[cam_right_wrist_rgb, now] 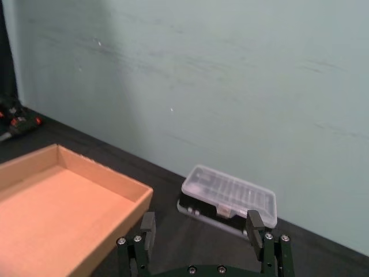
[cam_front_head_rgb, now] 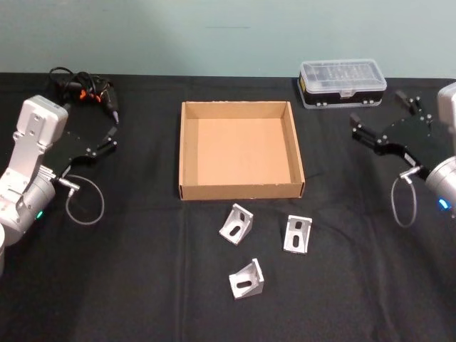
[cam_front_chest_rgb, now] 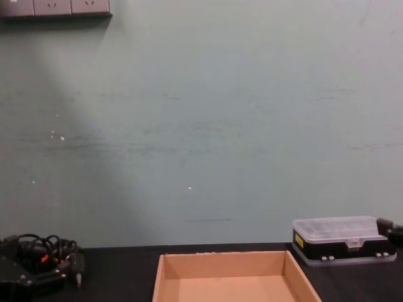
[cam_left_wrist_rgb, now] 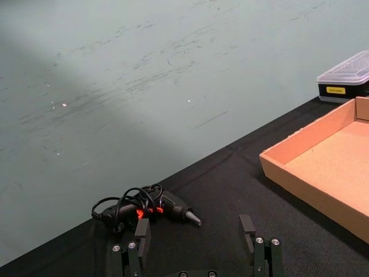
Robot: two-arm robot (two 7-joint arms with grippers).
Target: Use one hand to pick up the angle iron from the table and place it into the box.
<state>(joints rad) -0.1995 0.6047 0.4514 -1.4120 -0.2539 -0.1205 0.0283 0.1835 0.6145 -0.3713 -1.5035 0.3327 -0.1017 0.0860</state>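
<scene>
Silver metal angle irons (cam_front_head_rgb: 298,234) lie on the black worktop in (cam_front_head_rgb: 142,299) front of the box. The black right gripper (cam_right_wrist_rgb: 200,224), at the right edge, looks no nearer than the left gripper (cam_left_wrist_rgb: 195,229). Both sets of fingers are wide.

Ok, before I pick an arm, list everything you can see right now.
tan cardboard tray-like box: one, tan, table centre
silver metal angle irons: three, silver, on the table in front of the box
small black case with clear plastic lid: one, black, behind the box to its right
black corded tool: one, black, far left
flat black table: one, black
left gripper: one, black, open, left side
right gripper: one, black, open, right side
</scene>
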